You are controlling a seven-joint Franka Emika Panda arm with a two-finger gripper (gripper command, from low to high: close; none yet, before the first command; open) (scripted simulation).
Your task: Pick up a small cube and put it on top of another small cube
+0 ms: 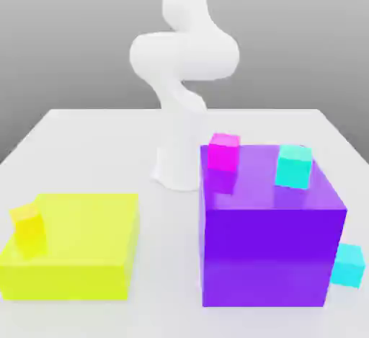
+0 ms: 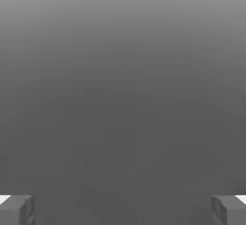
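Sky-cyan small cube (image 1: 349, 265): on table (image 1: 86, 124), touching purple block (image 1: 270, 246), exterior view's right.
Block top: magenta cube (image 1: 223, 152), turquoise cube (image 1: 293, 166).
Yellow block (image 1: 79, 246): carries yellow cube (image 1: 28, 228).
Gripper (image 2: 123, 209): fingers (image 2: 17, 209) spread wide, empty.

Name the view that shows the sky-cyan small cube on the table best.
Exterior view: the sky-cyan small cube sits on the table beside the purple block, partly hidden behind it. The hand view offers grey background and two fingertips.

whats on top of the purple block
Two small cubes sit on the purple block: a magenta cube and a turquoise cube. What lies under or behind the block is hidden.
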